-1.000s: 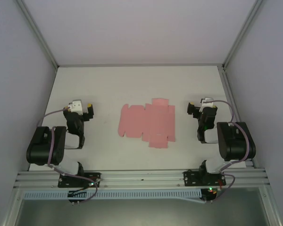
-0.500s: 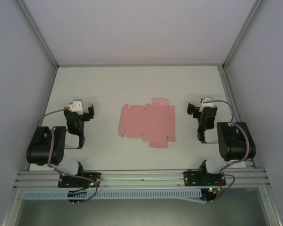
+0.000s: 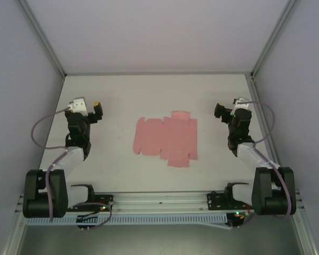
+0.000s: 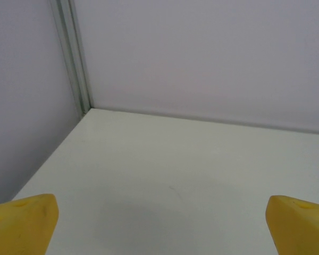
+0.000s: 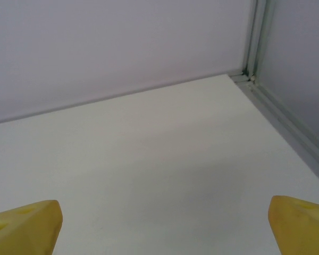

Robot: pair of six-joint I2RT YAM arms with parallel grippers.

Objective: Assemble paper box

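Both arms stretched forward; paper box [image 3: 166, 139] unmoved, flat on surface [image 3: 117, 93]. Left tool [image 3: 95, 110], right tool [image 3: 220, 110] spread apart, empty. We close in low, pin panel, fold along crease.

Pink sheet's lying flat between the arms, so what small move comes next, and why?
Probably bring the left tool inward toward the paper box, which lies flat and unfolded. Both it and the right tool stand open, apart from the sheet.

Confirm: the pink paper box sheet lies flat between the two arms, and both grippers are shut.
Wrong on the grippers: left gripper and right gripper stand open, per both wrist views. The paper box does lie flat between the arms.
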